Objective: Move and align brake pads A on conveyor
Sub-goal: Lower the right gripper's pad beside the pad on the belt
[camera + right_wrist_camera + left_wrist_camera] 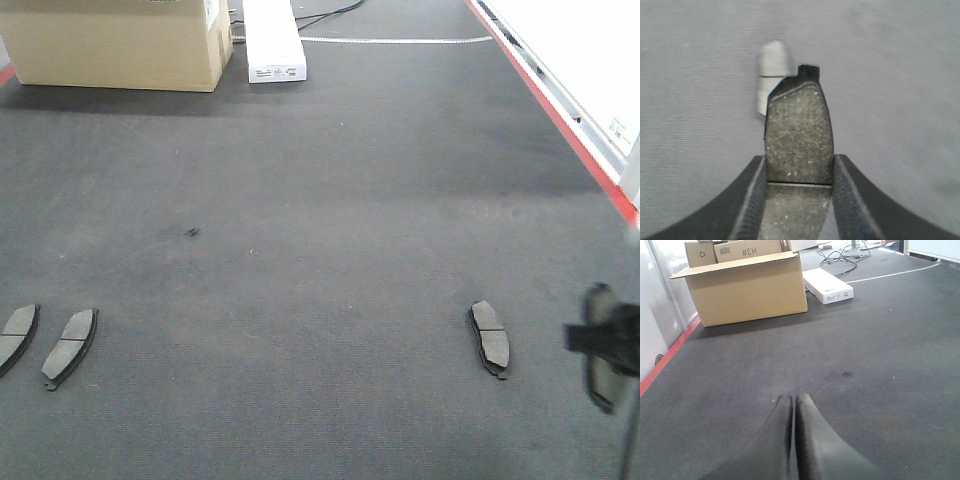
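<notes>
While three of the brake pads A lie flat on the conveyor (330,220), the fourth brake pad (799,135) sits clamped between the fingers of the right gripper (799,190), its speckled dark grey friction face turned to the wrist camera, a thin groove crossing it near the fingers and a black backing tab jutting at the far end. From the front view this held pad (600,345) appears blurred at the right edge, raised off the belt, just right of a lying pad (490,338) whose grey face is split by a central groove. That lying pad also shows pale and blurred beyond the held one in the right wrist view (771,77). Two more pads lie side by side at the left edge, one (70,345) fully seen and one (15,335) partly cut off, well apart from the right pair.

The left gripper (794,402) has its dark fingers pressed together with nothing between them, above bare belt.

Charcoal, fabric-like belt fills the scene, with a red strip (560,115) along its right edge. At the far end stand an open cardboard box (747,287) and a white carton (829,286), with cables (840,257) behind.
</notes>
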You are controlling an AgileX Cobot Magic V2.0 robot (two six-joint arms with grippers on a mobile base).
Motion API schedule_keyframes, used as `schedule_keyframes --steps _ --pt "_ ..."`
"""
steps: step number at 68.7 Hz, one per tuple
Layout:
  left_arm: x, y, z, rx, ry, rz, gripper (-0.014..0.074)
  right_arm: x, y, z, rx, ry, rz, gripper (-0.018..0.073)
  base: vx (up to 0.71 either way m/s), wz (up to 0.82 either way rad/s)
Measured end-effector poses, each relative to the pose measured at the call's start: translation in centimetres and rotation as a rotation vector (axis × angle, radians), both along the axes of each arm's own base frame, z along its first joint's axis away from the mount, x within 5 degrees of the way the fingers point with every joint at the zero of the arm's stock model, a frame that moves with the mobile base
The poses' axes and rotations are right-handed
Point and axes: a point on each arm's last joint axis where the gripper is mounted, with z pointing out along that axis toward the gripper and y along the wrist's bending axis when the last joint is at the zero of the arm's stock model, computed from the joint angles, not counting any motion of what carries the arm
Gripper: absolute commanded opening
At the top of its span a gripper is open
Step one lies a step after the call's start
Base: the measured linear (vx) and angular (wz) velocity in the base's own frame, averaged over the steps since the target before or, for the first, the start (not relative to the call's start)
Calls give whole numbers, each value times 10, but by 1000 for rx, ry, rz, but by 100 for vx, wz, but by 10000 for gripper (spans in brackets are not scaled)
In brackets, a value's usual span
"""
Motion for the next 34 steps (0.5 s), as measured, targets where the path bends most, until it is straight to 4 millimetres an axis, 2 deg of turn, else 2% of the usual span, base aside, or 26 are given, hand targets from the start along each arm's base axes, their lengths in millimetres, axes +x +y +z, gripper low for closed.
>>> schedule_keyframes --steps 19,34 --pt "0 0 0 0 0 0 -6 56 39 -16 -3 146 93 -7 0 0" --pt "0 0 0 0 0 0 -6 95 78 -35 -48 257 160 -7 0 0"
